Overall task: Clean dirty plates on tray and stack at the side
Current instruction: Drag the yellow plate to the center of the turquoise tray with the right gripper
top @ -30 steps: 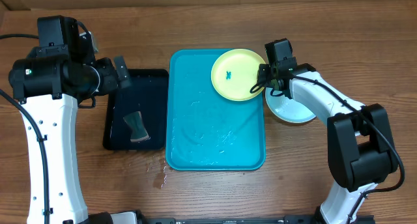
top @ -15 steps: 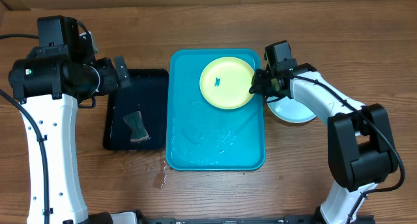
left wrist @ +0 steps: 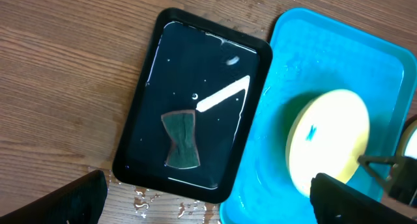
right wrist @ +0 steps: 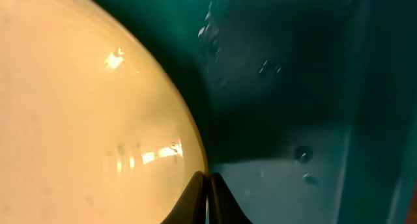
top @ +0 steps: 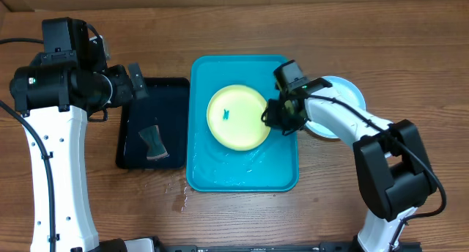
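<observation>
The right arm (top: 334,113) hides part of the light blue plate (top: 349,89), and the right wrist view crops the yellow plate (right wrist: 78,107).

Your overhead view is bright and evenly lit from above, sharp across the whole table (top: 366,32), with only short, soft shadows beside the arms. In the left wrist view, a white streak of glare crosses the wet black tray (left wrist: 221,146), and your left pincer (left wrist: 208,178) is dark and blurred. The right wrist view is dim and soft. The yellow plate (right wrist: 78,107) glows warm with small highlights, while the turquoise tray (right wrist: 293,87) sinks into shadow.
</observation>
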